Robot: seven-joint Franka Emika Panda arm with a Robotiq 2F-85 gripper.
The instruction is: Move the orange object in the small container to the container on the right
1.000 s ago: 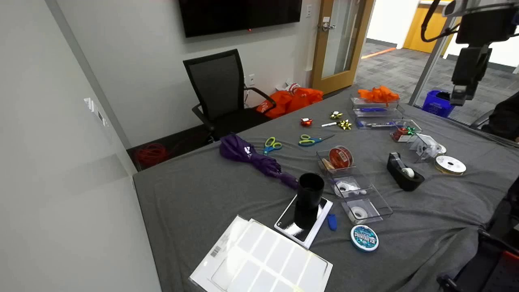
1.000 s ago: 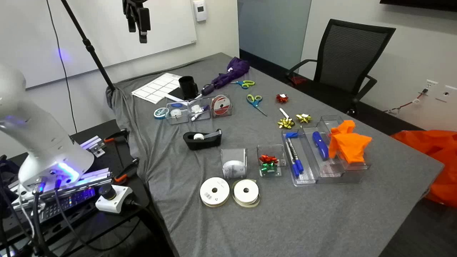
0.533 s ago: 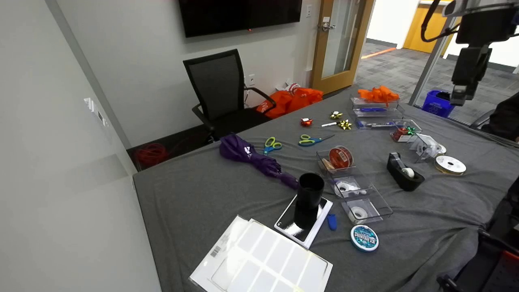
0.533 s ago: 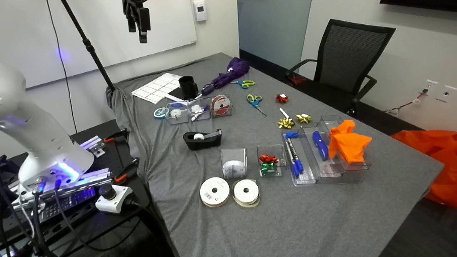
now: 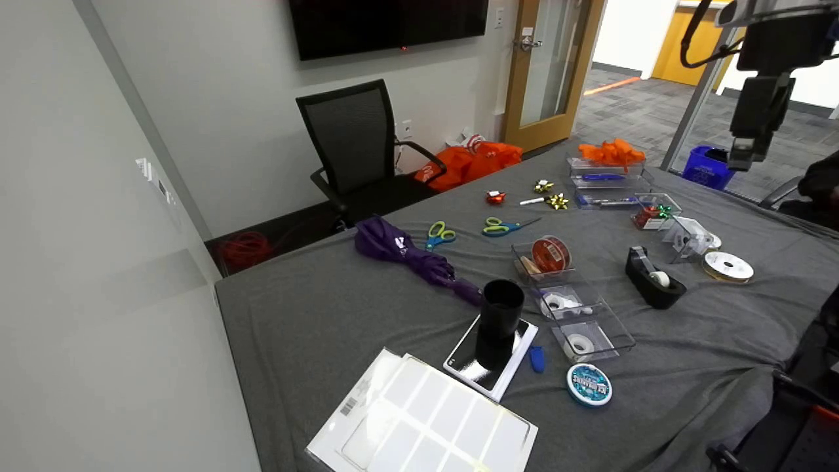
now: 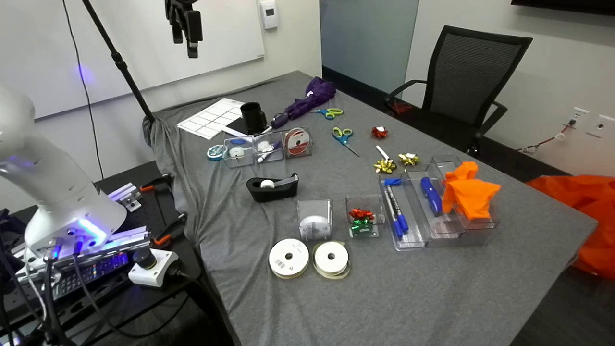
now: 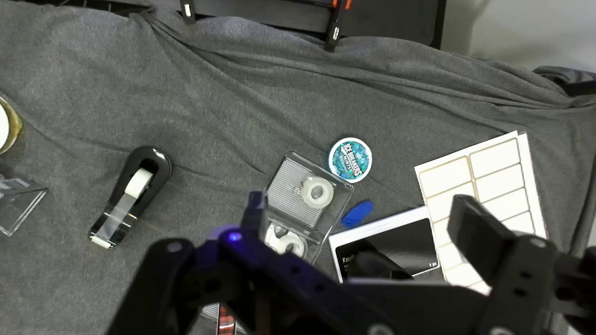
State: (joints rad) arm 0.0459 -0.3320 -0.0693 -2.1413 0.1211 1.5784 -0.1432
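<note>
Orange cloth [image 6: 471,192] sits bunched in the rightmost compartment of the stepped tray [image 6: 417,234], poking above its rim — well apart from my tool [image 7: 357,199]. Going left to right in an exterior view, my tool comes first, high above the desk [image 6: 408,298]; the wrist view shows its two fingers [image 7: 479,232] spread wide. On the desk lie label sheets [image 6: 211,117], with the mint tin [image 6: 217,152] near them. Just beside the tin is the small tray [image 6: 240,162]: tape [image 6: 236,152] in its left and middle compartments, a red spool [image 6: 298,142] on edge in its right one. Behind it the mug [image 6: 252,117] stands upright on a flat box [image 5: 472,360], near the umbrella [image 6: 310,101]. In front is the dispenser [image 6: 272,192], and two white spools [image 6: 278,259] lie flat, side by side. Then come two pairs of scissors [image 6: 342,137], a clear box [image 6: 353,202] of red and green bows [image 6: 362,222], and loose bows [image 6: 384,166] by a white marker [image 6: 382,152]. Last, the stepped tray — blue pens [image 6: 402,223] in its left compartment, something blue [image 6: 431,196] I can't name in the middle.
</note>
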